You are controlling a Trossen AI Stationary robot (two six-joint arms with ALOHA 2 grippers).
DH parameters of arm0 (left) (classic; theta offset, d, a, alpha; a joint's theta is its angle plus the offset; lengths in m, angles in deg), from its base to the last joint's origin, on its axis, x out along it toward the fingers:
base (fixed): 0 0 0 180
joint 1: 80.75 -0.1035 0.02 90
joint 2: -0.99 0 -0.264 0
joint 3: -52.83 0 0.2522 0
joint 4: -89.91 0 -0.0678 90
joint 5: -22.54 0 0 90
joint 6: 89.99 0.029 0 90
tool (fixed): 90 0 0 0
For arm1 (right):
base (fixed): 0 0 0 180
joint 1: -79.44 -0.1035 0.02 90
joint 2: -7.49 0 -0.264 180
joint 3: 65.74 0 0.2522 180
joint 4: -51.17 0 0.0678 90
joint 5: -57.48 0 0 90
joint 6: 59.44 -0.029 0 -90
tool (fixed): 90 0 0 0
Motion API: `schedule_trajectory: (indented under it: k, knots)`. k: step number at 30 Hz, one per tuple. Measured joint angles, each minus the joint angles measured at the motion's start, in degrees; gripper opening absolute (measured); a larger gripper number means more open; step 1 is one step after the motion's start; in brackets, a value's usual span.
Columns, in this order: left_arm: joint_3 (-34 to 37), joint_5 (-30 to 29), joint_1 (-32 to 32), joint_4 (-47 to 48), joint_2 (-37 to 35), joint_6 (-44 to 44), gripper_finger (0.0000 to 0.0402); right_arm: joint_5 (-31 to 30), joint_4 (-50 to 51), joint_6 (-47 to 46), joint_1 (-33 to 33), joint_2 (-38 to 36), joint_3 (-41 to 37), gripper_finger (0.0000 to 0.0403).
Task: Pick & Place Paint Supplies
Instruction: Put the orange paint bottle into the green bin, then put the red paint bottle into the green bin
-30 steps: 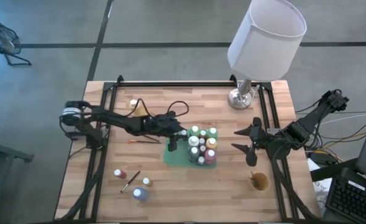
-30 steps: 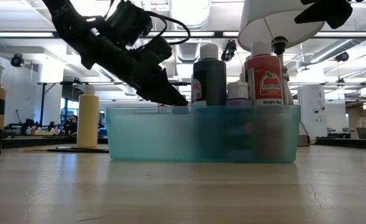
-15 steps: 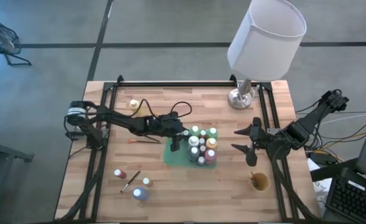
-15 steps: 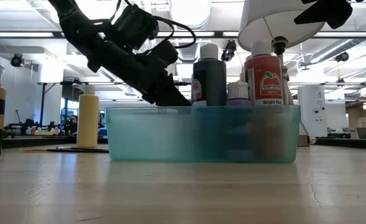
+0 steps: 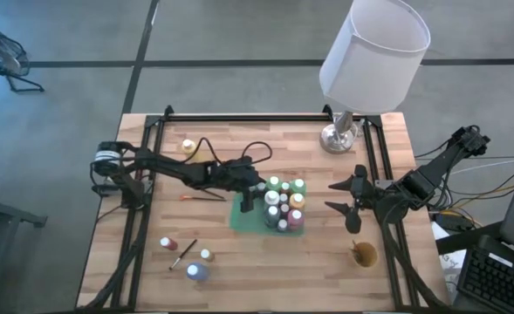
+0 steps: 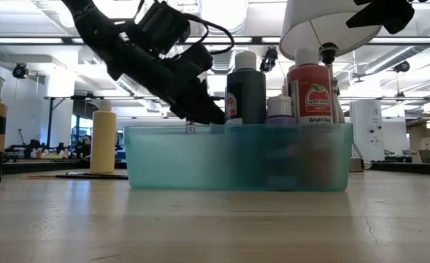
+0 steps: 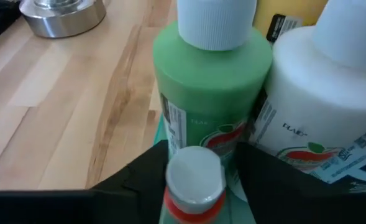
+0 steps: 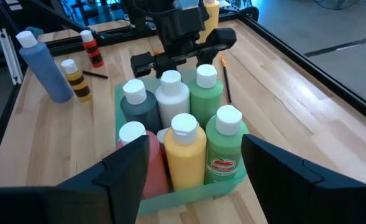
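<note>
A teal tray at mid-table holds several upright paint bottles; green and white ones stand in its right half. My left gripper is open over its left half. A small red bottle with a white cap stands upright between its fingers. My right gripper waits open to the right of the tray, holding nothing. More bottles and a brush lie loose at the near left. My left gripper has one finger on either side of the small red bottle's white cap, slanting down from the table's left. A gap shows beside one finger. Whether the other finger touches the cap, I cannot tell.
At the near left are a small red bottle, a brush, a yellow-and-black bottle and a blue bottle. A yellow bottle stands far left, a brush left of the tray. Lamp far right, tan cup near right.
</note>
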Motion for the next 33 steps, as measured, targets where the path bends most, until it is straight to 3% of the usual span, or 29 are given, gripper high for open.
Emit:
schedule_trajectory:
  k: [5,11,16,22,28,33]
  knots:
    - [-3.9,0.0,0.0,8.9,-0.3,2.2,0.0230,0.0,0.0,0.0,0.0,0.0,0.0,0.0265]
    - [-11.6,0.0,0.0,27.7,-4.2,4.4,0.0236,0.0,0.0,0.0,0.0,0.0,0.0,0.0277]
    - [-17.1,0.0,0.0,41.0,-10.2,4.5,0.0234,0.0,0.0,-0.1,0.0,0.0,-0.3,0.0276]
    - [-18.1,-0.2,1.8,47.6,-20.5,0.8,0.0234,0.2,0.0,-0.3,0.0,0.0,-0.8,0.0255]
    - [-18.1,-1.3,8.0,54.4,-29.4,-2.6,0.0233,0.2,-0.1,-0.4,0.0,0.0,-1.0,0.0242]
    - [-18.1,-12.4,18.4,63.0,-34.1,-7.8,0.0233,0.2,-0.2,-0.8,0.0,0.0,-1.0,0.0249]
